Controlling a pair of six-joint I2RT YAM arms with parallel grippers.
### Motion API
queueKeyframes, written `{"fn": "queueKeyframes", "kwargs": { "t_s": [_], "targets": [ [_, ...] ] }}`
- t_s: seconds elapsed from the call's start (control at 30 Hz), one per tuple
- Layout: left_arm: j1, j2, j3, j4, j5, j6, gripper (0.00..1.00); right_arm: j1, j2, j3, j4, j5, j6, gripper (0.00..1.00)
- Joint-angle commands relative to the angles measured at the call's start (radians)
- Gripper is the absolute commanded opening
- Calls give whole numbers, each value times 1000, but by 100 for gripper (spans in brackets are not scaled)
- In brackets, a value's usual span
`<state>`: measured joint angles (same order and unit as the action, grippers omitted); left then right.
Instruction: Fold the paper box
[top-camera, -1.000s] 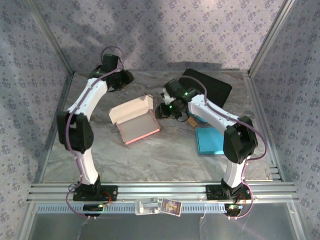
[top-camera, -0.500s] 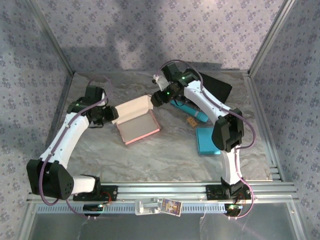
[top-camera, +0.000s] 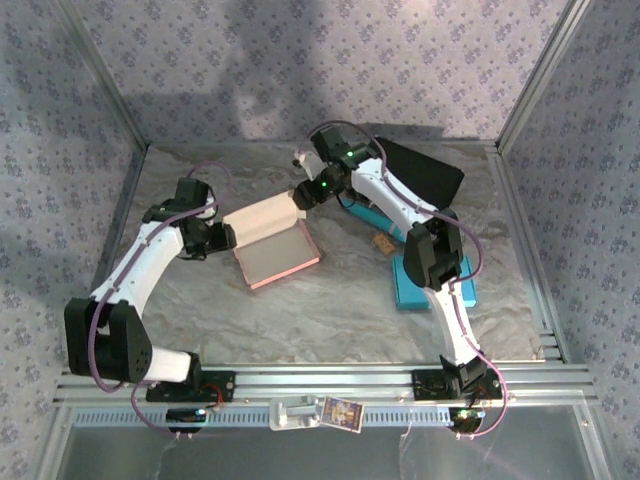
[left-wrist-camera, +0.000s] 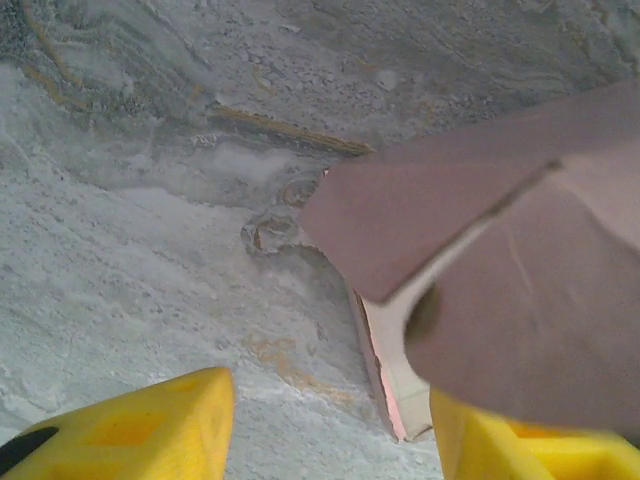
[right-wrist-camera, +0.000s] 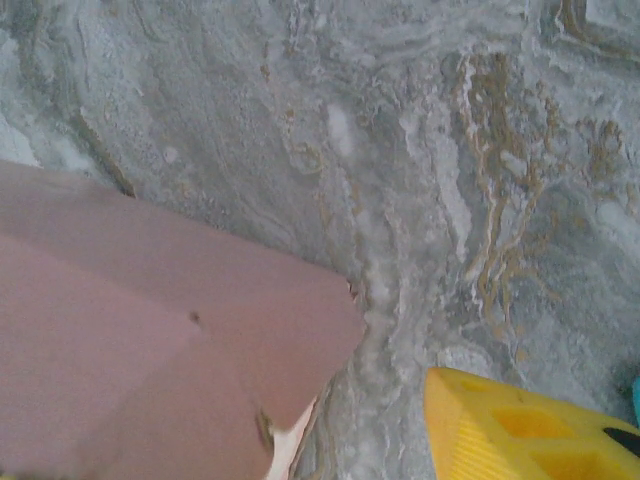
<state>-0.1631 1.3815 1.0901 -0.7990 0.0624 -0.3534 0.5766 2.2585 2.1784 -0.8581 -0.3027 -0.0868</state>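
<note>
Left pincer (top-camera: 221, 238) is right at the pink paper box (top-camera: 275, 245), its yellow fingers (left-wrist-camera: 140, 425) spread apart, and a corner of the box lies between them, close by one finger, with nothing clamped. Right pincer (top-camera: 303, 195) hangs at the far corner, the box flap just beside it. One yellow finger (right-wrist-camera: 515, 430) shows over the marbled table (top-camera: 340, 300), and that pincer is about half open. The box lies flat between the two pincers.
</note>
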Motion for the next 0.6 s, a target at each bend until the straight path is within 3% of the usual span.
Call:
{"fn": "queueKeyframes", "kwargs": {
  "t_s": [0.0, 0.27, 0.57],
  "targets": [
    [12, 33, 58, 33, 16, 50, 52, 5, 28, 63, -28, -12, -1, 51],
    [14, 104, 121, 47, 34, 92, 46, 10, 27, 54, -29, -13, 5, 34],
    [15, 137, 137, 54, 46, 117, 32, 23, 35, 63, -28, 10, 17, 26]
  ]
}}
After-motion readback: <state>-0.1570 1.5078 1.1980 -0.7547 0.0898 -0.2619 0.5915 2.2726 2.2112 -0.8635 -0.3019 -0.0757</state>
